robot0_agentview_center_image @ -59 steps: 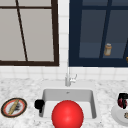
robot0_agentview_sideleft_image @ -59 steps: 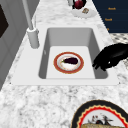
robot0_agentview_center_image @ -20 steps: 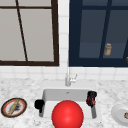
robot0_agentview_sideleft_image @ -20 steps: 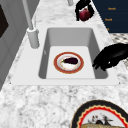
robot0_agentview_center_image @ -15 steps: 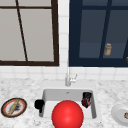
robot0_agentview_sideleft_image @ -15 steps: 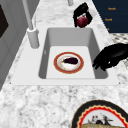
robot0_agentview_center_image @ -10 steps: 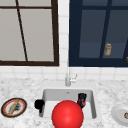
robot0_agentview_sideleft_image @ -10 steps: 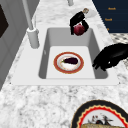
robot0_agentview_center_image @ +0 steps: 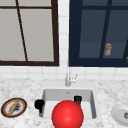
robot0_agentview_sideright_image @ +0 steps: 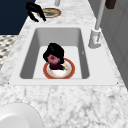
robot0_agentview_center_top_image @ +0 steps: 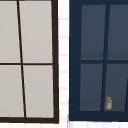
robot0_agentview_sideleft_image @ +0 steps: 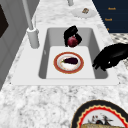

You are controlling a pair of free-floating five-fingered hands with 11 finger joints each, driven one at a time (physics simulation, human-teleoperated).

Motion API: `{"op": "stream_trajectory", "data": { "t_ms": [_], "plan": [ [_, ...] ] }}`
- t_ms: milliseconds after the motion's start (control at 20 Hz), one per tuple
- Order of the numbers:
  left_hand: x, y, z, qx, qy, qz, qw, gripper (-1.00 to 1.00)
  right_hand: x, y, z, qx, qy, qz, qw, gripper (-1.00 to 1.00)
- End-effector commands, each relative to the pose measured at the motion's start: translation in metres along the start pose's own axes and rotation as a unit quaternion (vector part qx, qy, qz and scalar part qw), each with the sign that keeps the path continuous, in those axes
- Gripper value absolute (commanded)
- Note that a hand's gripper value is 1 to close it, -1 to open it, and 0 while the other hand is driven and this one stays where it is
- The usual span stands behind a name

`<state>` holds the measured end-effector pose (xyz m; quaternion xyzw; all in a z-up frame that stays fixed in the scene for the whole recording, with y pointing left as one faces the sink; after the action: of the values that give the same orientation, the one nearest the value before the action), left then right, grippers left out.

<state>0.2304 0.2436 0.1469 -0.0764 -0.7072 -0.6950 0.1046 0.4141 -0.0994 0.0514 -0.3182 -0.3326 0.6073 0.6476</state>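
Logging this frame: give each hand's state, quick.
Left hand: curled, holding nothing, at the sink's left edge.
Right hand: shut on a red fruit, over the sink.

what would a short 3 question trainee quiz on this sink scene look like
1. True or false: the right hand is shut on a dark red round fruit above the sink.
2. What lies on the red-rimmed plate in the basin? A) a spoon B) a dark purple eggplant C) a cup
3. Fill in: the left hand hangs over the sink's ___ edge in the front view.

Key
1. True; its fingers curl round the fruit.
2. B
3. Left; it holds nothing.
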Motion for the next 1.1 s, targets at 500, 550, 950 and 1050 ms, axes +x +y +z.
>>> {"op": "stream_trajectory", "data": {
  "t_ms": [500, 550, 950, 1050],
  "plan": [
    [0.0, 0.0, 0.0, 0.0, 0.0, 0.0, 1.0, 0.0, 0.006, 0.06, -0.087, -0.109, 0.015, -0.004, 0.9939, 1.0],
    [0.0, 0.0, 0.0, 0.0, 0.0, 0.0, 1.0, 0.0, 0.01, 0.066, -0.088, -0.124, 0.021, -0.005, 0.9921, 1.0],
    [0.0, 0.0, 0.0, 0.0, 0.0, 0.0, 1.0, 0.0, 0.005, 0.076, -0.15, -0.141, 0.029, 0.028, 0.9891, 1.0],
    [0.0, 0.0, 0.0, 0.0, 0.0, 0.0, 1.0, 0.0, 0.003, 0.068, -0.159, -0.103, 0.015, 0.018, 0.9944, 1.0]
  ]
}}
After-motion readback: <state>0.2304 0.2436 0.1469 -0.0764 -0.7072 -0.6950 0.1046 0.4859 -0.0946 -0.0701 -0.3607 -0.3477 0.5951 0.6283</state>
